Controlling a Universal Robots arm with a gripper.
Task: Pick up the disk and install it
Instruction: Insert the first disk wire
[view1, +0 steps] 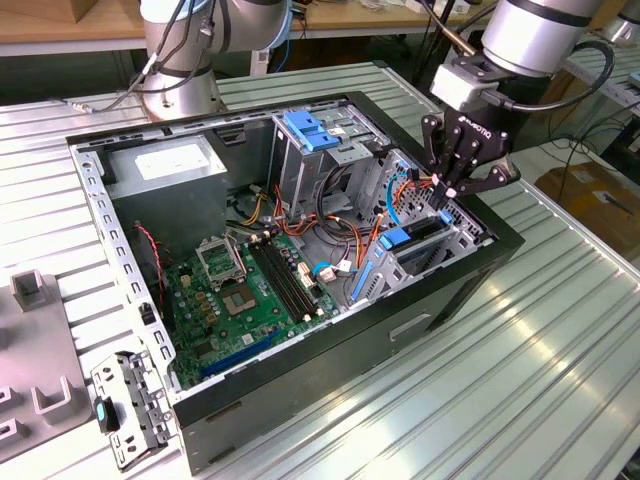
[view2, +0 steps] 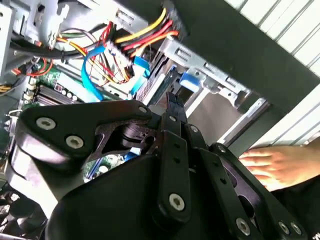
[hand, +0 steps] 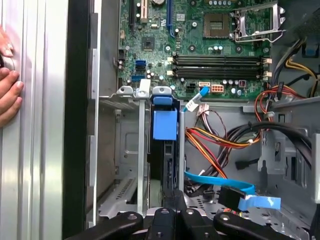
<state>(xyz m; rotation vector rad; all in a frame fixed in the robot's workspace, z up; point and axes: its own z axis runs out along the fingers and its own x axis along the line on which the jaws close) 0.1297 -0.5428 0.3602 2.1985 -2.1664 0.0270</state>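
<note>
Claw: the gripper (view1: 448, 190) (hand: 172, 199) is hanging over the drive bay (hand: 127, 150) at the computer case's corner, on the exterior view's right. Its fingers are sitting drawn together with no gap showing.
Grip: I cannot tell whether the tips are pressing on anything.
Disk: the disk (view1: 415, 237) (hand: 167, 155) is standing on edge inside 1 slot of the drive bay. Its blue carrier tab is pointing toward the motherboard (view1: 250, 290), and its other end is lying just under the gripper.
In the way: a blue flat cable (hand: 225, 182) with a black connector is lying just beside the gripper. A bundle of yellow, red and orange wires (hand: 210, 140) is running along the bay's side, near the disk.
Around: the grey power-supply box (view1: 165, 165) is sitting in the far corner of the case, and the blue latch (view1: 310, 130) is sitting atop the taller metal cage.
Person: a hand (hand: 7, 95) is resting on the slatted table (view1: 520, 330) just outside the case wall, beside the bay.
</note>
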